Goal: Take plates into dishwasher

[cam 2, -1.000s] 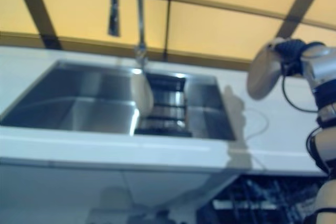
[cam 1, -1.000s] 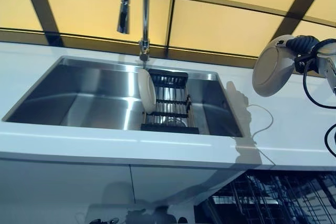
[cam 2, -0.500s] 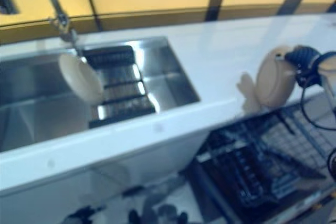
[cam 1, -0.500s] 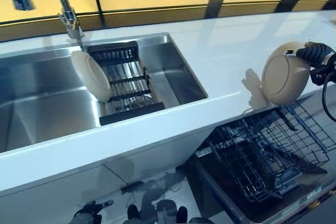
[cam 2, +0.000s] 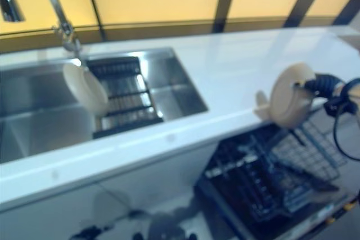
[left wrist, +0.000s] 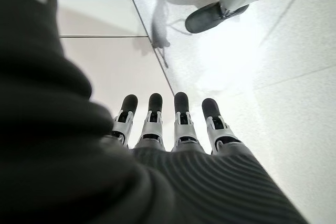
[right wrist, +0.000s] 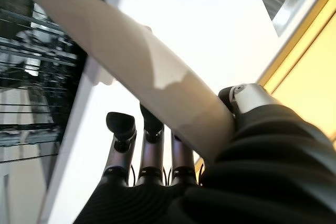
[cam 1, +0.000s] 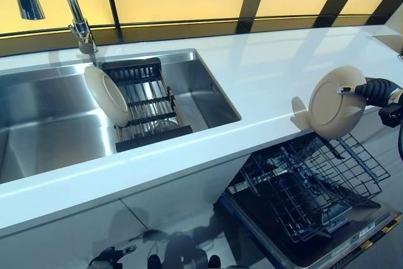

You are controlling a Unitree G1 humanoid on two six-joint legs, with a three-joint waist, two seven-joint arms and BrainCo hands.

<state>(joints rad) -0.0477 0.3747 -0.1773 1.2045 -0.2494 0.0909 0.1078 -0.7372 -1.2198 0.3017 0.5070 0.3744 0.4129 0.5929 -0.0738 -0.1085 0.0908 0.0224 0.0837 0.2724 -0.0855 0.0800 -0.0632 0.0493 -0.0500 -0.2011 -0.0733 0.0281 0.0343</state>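
Note:
My right hand (cam 1: 376, 91) is shut on a cream plate (cam 1: 332, 102), the thumb on its face and the fingers behind it, as the right wrist view (right wrist: 142, 87) shows. The plate stands on edge in the air at the white counter's front edge, above the open dishwasher's pulled-out wire rack (cam 1: 308, 187). A second cream plate (cam 1: 108, 96) leans upright in the black dish rack (cam 1: 148, 102) inside the steel sink (cam 1: 38, 118). My left hand (left wrist: 173, 129) hangs low by the floor with straight fingers, holding nothing.
The white counter (cam 1: 264, 74) runs across the view, with a tall tap (cam 1: 75, 17) behind the sink. White cabinet fronts (cam 1: 126, 218) lie under the counter, left of the dishwasher. The dishwasher rack has upright wire tines.
The camera has swung down and to the right, bringing the dishwasher rack into view. My right hand keeps the plate and now holds it lower, at the counter's edge over the rack.

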